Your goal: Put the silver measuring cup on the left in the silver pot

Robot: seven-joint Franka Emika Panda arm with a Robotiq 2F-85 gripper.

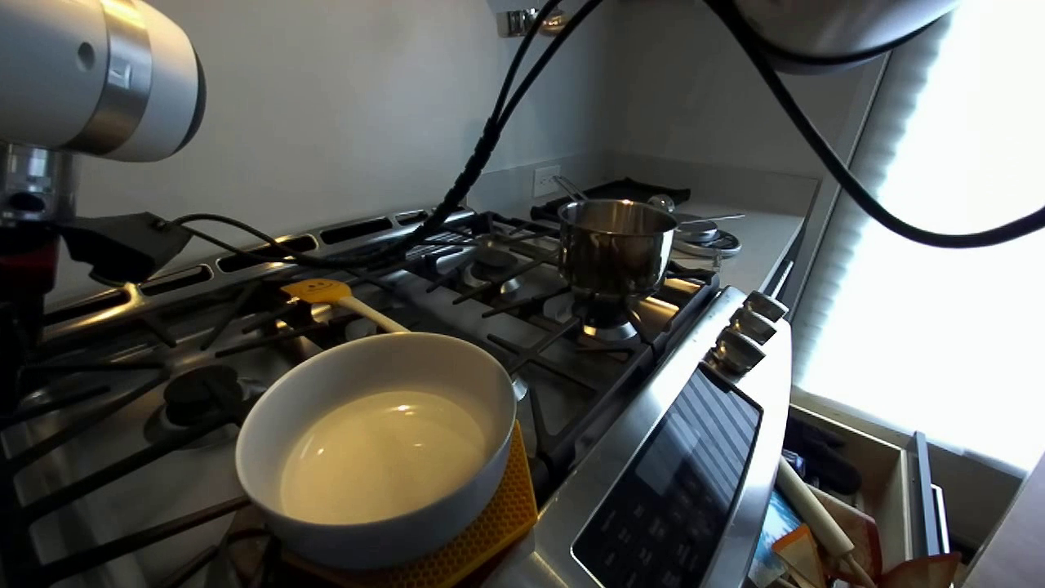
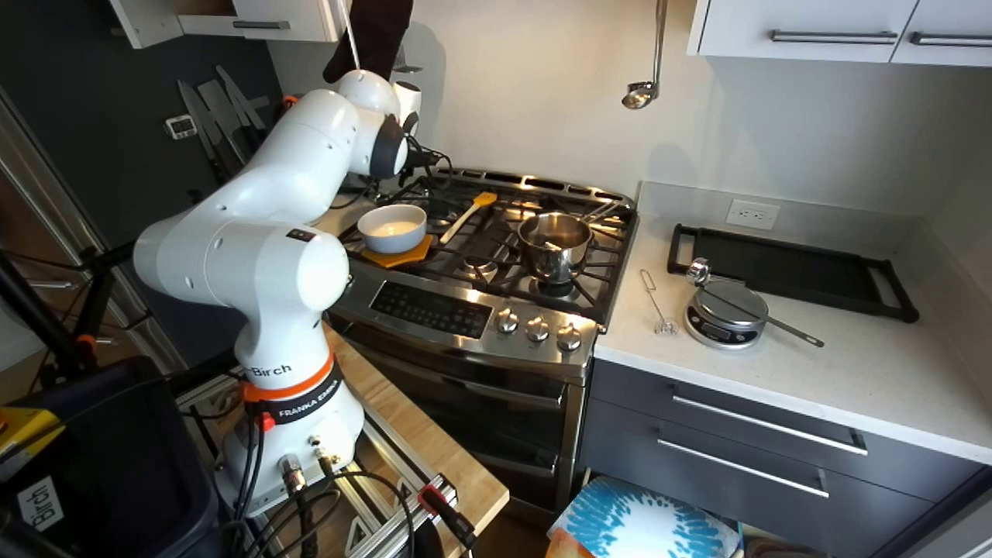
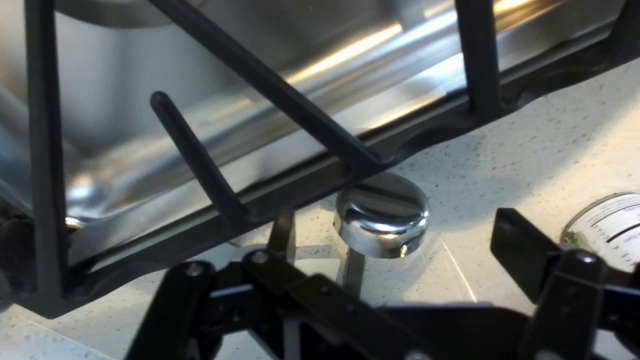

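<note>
Exterior views both show the stainless gas range [image 2: 480,356], with the white Franka arm [image 2: 256,232] bent toward its left end. A wide white bowl [image 2: 392,241] rests upright on a yellow honeycomb trivet [image 1: 502,514]. The silver pot [image 2: 552,263] stands upright at the range's front right, well apart from the bowl. A yellow-headed spatula [image 2: 467,213] lies on the range between them. In the wrist view the Robotiq gripper [image 3: 399,235] has its fingers [image 3: 517,255] spread wide, and between them shows the silver measuring cup [image 3: 382,215], on the speckled countertop [image 3: 510,165] just beside the range's black grate [image 3: 310,187]; whether a finger touches it, I cannot tell.
</note>
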